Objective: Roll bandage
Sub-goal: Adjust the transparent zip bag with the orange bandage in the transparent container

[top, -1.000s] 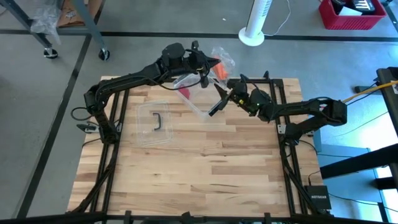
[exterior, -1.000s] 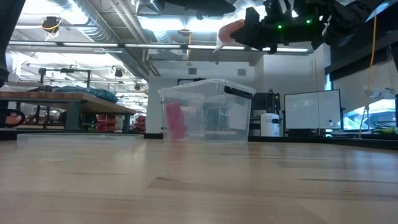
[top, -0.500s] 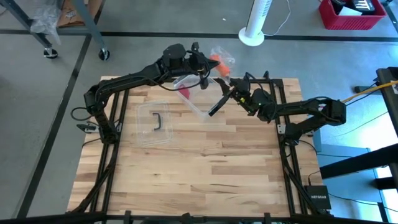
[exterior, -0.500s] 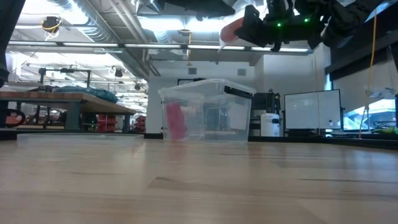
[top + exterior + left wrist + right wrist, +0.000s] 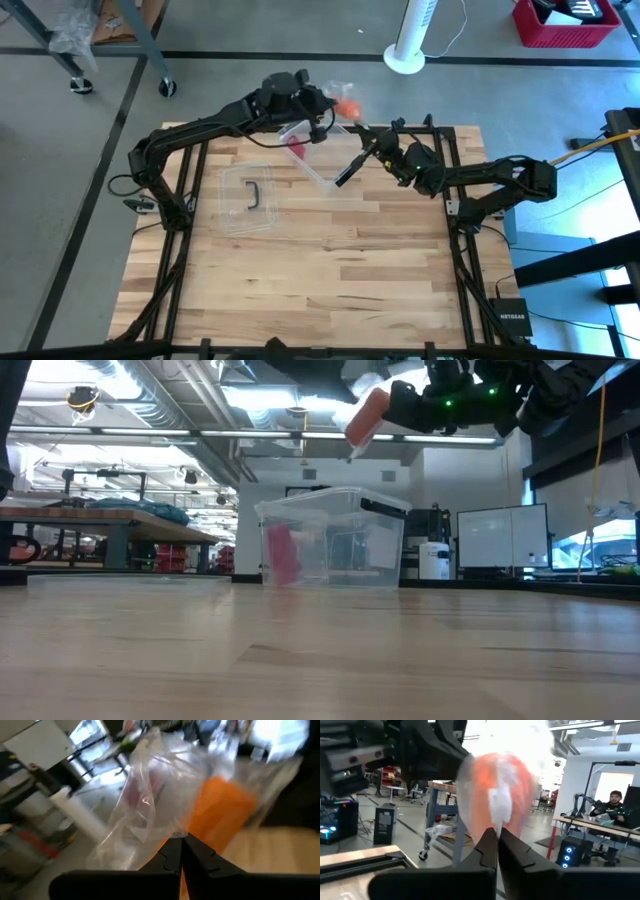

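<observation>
**Op:** Two grips, one plastic bag (image 5: 343,97). High view, upper centre: left gripper (image 5: 325,100) and right gripper (image 5: 366,132) both pinch it. The bandage (image 5: 296,141) lies in the clear box (image 5: 312,172) just below them.

**Eng:** Low view?

**Op:** Bag top centre, orange-red lump (image 5: 366,418) inside. Bandage centre-left, against the box wall.

**Eng:** Wrists?

**Op:** Both show fingers closed on film. My call: I set the bag aside slowly, clear of the box rim, then reach for the bandage.
</observation>
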